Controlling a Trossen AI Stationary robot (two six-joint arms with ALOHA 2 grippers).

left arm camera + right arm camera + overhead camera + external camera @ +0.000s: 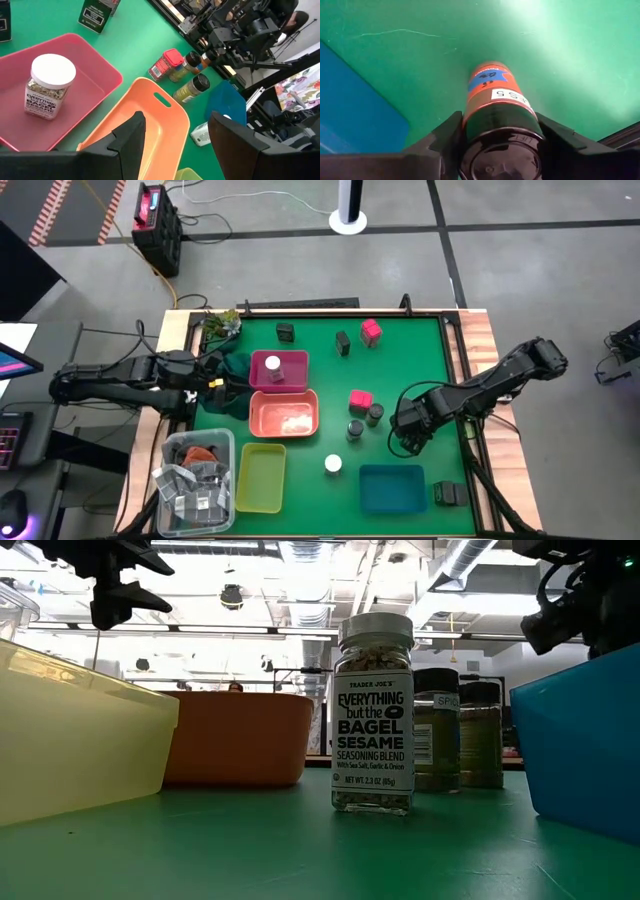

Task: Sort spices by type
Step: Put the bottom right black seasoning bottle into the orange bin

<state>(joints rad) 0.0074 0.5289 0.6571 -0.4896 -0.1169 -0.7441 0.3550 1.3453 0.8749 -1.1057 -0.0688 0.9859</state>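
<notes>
Orange-labelled jar (pixel 495 100) cap cut off (bottom edge), blue tray cropped left.

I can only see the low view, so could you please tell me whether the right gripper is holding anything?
Observer: Yes, the right gripper has its jaws closed on an orange-labelled jar.
Operator: Thank you. Where is the left gripper?
Observer: The left gripper hangs beside the pink tray, jaws open.
Operator: Is anything in that tray?
Observer: One white-capped jar, standing upright.
</notes>
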